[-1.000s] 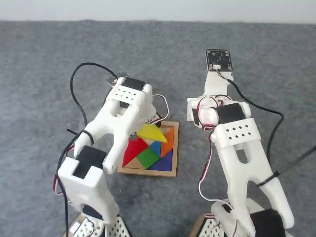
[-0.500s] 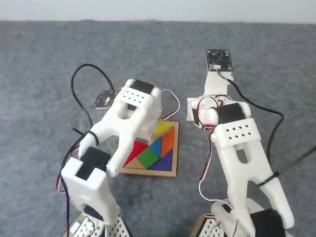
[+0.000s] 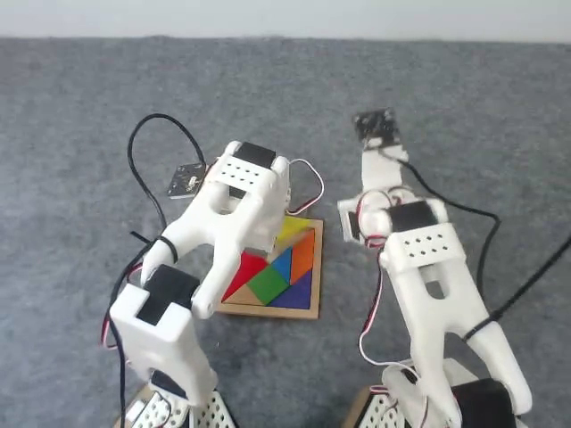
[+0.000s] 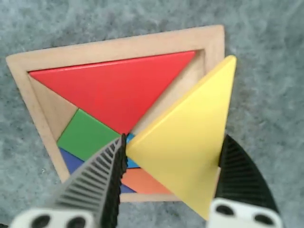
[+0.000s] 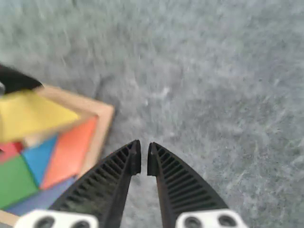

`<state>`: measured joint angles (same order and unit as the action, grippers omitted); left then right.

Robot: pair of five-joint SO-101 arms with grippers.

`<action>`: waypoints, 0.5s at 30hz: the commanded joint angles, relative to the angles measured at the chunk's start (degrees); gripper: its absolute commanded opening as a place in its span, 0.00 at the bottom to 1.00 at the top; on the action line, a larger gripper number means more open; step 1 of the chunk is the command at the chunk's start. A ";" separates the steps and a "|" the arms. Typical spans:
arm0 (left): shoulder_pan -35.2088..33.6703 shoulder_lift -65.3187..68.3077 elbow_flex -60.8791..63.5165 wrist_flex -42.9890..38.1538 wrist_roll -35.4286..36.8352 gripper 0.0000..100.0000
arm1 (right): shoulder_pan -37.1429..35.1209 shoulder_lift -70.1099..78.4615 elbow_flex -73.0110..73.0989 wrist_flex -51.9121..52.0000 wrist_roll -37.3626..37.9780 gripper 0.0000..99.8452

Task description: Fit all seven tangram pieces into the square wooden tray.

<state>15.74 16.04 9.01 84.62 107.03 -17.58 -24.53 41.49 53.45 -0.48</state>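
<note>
The square wooden tray [image 3: 268, 309] lies on grey carpet between the two arms. Red [image 4: 118, 90], green [image 4: 83, 137], dark blue [image 4: 71, 161] and orange [image 4: 147, 183] pieces lie flat in it. My left gripper [image 4: 171, 156] is shut on the large yellow triangle [image 4: 185, 142], holding it tilted above the tray's bare wooden slot beside the red triangle. One tip of the triangle overhangs the rim [image 4: 213, 38]. It also shows from above as the yellow triangle [image 3: 296, 229] under the left arm. My right gripper [image 5: 141, 159] is shut and holds nothing, over carpet just beside the tray's rim [image 5: 102, 128].
Grey carpet [image 5: 213, 71] stretches wide on the right gripper's far side. A black cable [image 3: 147, 143] loops off the left arm, and another cable [image 3: 482, 232] trails from the right arm. Both arm bases stand at the near edge.
The left arm carried the yellow triangle rightward and farther back over the tray, then held still. In the last half second the right arm's wrist swung a little toward the tray.
</note>
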 commanded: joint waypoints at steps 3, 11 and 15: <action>-0.26 -0.44 -2.95 0.35 0.26 0.01 | 1.45 -3.74 6.68 -9.80 6.86 0.05; 0.09 -0.70 -2.95 0.70 0.26 0.01 | 0.84 -13.05 17.05 -18.59 11.96 0.05; 0.00 -0.79 -2.95 1.58 0.44 0.01 | -2.77 -18.77 25.67 -26.42 14.95 0.04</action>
<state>15.74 16.04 9.01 84.88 107.03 -16.97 -36.66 61.89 34.29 11.30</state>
